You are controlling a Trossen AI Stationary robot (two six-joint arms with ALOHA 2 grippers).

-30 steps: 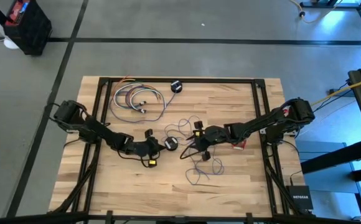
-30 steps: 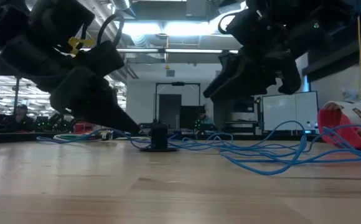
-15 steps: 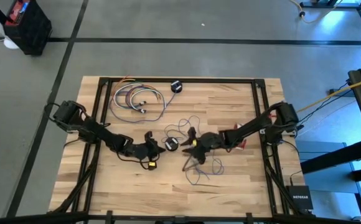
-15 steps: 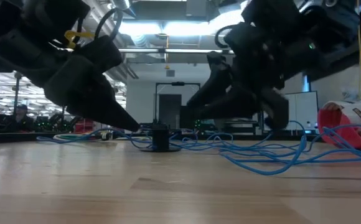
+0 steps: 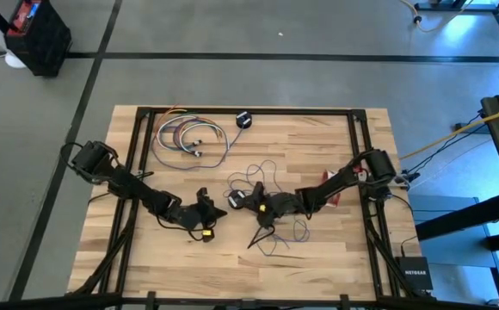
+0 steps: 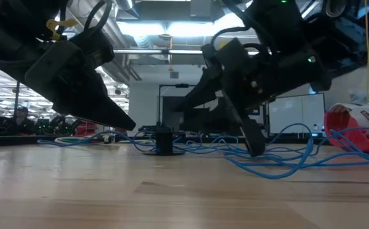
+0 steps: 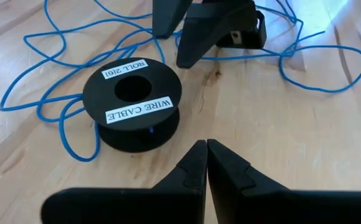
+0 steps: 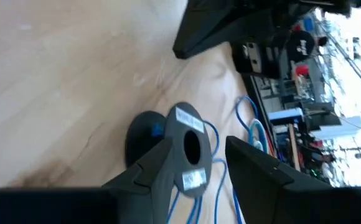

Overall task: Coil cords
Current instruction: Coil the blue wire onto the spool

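Cord [image 7: 50,93] sprawls loose over the counter [image 5: 318,250] around its black spool [image 7: 132,102], uncoiled. Left gripper [image 7: 206,158], pinched shut and empty, hovers just beside it; right gripper [image 8: 199,155], partly open, straddles the spool without clamping. Likely next: close, then wind.

Surface [image 5: 318,142] is seen as light wood-grain planks, framed in black. Thin cord [image 7: 50,74] is shown blue, joined to a black spool [image 7: 134,102] marked by white labels with black lettering; a red-and-white bundle [image 5: 331,191] and a multicoloured coil [image 5: 189,138] of purple, orange and white strands are also seen. Both hands, left hand [image 7: 205,165] and right hand [image 8: 199,162], are shown dark, with yellow tags noted on the left arm [image 5: 205,232].
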